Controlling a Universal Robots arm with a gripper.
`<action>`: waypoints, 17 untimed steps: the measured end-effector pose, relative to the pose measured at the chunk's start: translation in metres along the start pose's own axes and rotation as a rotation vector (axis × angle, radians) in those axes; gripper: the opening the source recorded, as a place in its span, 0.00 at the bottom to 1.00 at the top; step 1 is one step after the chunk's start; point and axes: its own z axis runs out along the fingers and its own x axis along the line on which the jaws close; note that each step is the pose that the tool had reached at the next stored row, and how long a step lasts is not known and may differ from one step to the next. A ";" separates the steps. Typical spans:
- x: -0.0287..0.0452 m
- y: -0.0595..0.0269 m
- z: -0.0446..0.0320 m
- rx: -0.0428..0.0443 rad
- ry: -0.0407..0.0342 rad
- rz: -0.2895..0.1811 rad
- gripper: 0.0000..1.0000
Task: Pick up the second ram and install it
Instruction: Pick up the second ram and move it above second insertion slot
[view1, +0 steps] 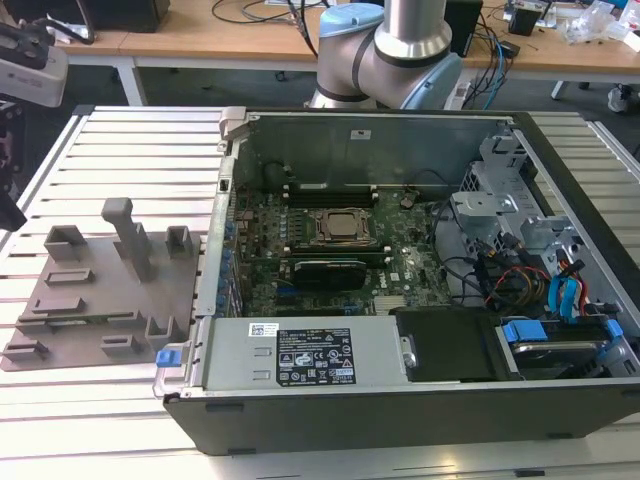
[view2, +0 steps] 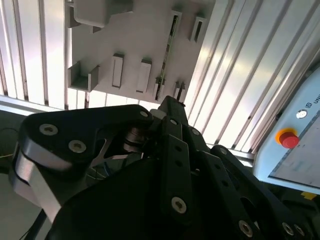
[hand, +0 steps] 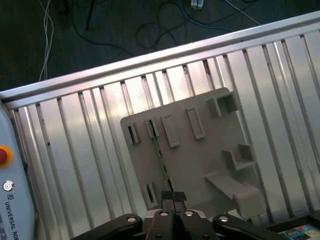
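Gripper (hand: 173, 196): hangs empty, fingers pressed together, over the grey tray (hand: 192, 165), with the ram (hand: 160, 160) standing on edge in a slot below the tips; risks knocking or bending that thin stick if lowered unopened or off its line.

Second ram (hand: 160, 162): a thin stick seen edge-on, apparently green. It stands in a long slot of the grey holder tray (hand: 192, 167).

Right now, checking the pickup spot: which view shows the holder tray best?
The first wrist view: the holder tray lies nearly whole, from above. The exterior view shows it aslant; the second wrist view cuts part off.
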 end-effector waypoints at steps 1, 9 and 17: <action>0.0000 0.0000 0.0000 -0.0004 0.0008 -0.017 0.10; 0.0000 0.0000 -0.0001 -0.0009 0.0016 -0.034 0.36; -0.0005 -0.0047 0.0221 -0.0015 0.0035 -0.040 0.36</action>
